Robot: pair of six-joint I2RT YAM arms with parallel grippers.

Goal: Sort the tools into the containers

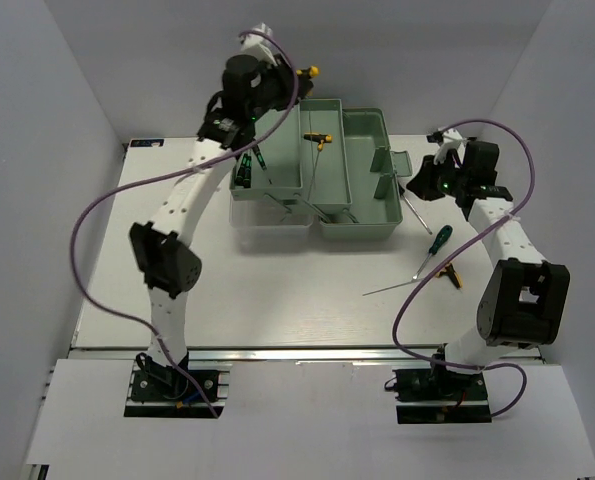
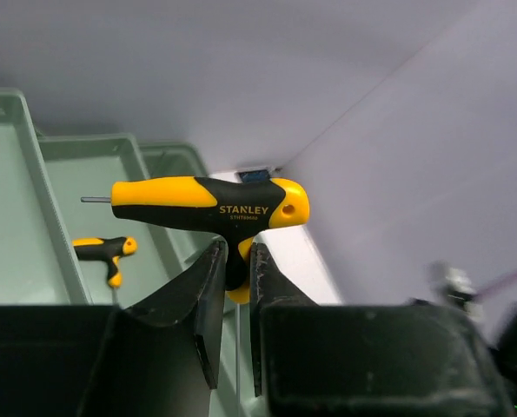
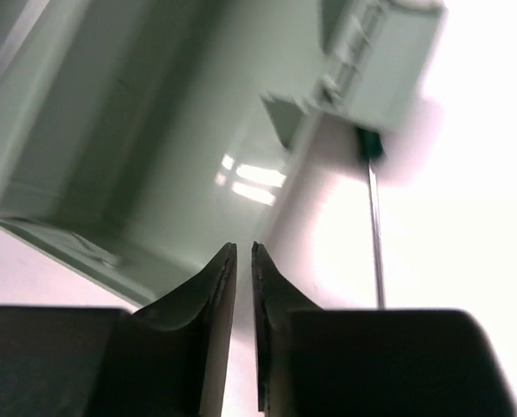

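The piece I have in hand is a yellow-and-black T-handle key. It hangs above the far edge of the toolbox, over its middle tray. I judge it light and rigid. The rubbery-looking handle should give good friction, but the bare metal shaft below looks slick and would pivot if pinched alone. The best hold is where I have it, on the short stem under the crossbar, so that the bar sits level and cannot swing.

The left gripper is clamped on that stem. Its fingers are pressed in from both sides, and the crossbar rests just above the fingertips. A second T-handle key lies in the tray below, so this one probably belongs beside it.

The right gripper hovers at the right end of the toolbox, near the latch. Its fingers are nearly together, with only a thin slit between them. Nothing is in that slit and the fingers touch nothing. A dark-handled screwdriver lies on the table just beside that end of the box. Its thin shaft looks slippery, so I would take it by the handle.

More tools lie nearer the arms than the toolbox, off its right corner: a green screwdriver, a yellow-black one and a thin rod.
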